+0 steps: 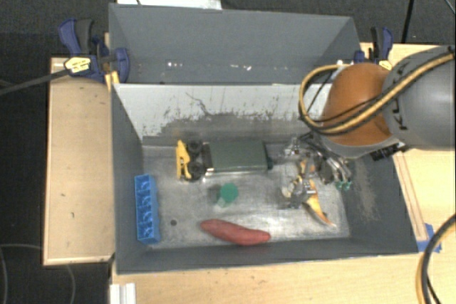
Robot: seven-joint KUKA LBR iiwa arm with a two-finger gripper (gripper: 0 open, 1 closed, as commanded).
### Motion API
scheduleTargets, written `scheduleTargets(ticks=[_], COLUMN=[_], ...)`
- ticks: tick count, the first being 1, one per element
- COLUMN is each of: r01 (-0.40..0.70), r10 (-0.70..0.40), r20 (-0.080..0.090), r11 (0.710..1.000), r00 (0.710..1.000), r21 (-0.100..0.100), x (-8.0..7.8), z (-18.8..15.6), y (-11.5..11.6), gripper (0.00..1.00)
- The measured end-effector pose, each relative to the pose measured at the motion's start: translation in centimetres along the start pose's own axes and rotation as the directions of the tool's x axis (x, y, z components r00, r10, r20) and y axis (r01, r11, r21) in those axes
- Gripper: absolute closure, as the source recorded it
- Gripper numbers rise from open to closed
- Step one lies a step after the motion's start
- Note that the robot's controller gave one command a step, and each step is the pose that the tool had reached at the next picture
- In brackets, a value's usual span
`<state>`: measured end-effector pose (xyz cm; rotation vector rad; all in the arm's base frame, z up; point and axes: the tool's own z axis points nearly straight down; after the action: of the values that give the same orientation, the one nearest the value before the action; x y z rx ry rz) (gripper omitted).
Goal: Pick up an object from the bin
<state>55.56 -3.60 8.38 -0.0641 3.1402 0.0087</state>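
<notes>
My gripper (305,180) is low in the right part of the bin, close to the floor. A small yellow-orange pointed thing (318,212) lies right below it, towards the front, touching or nearly touching the gripper's tip. A small green thing (227,194) sits on the floor to the left of the gripper. Further front lies a long red thing (236,231).
A grey-green boxy tool with a yellow and black end (222,157) lies along the back of the floor. A blue ridged block (146,208) stands by the left wall. The arm with its orange cover and cables hangs over the bin's right side.
</notes>
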Motion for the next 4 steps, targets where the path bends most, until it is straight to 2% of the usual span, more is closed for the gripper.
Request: scheduleTargets(ticks=[1, 2, 3, 4], r01=[0.096, -0.259, -0.258, -0.257], r10=[-0.096, 0.259, 0.258, 0.257], r20=[0.004, 0.012, 0.012, -0.005], r11=[0.995, 0.966, 0.966, 0.966], r00=[0.995, 0.966, 0.966, 0.966], r21=[0.005, 0.002, 0.002, 0.003], x=[2.1, 3.6, 3.6, 4.1], z=[1.0, 1.0, 1.0, -0.4], y=[-6.2, -8.7, -8.7, -8.8], gripper=[0.00, 1.00, 1.00, 1.00])
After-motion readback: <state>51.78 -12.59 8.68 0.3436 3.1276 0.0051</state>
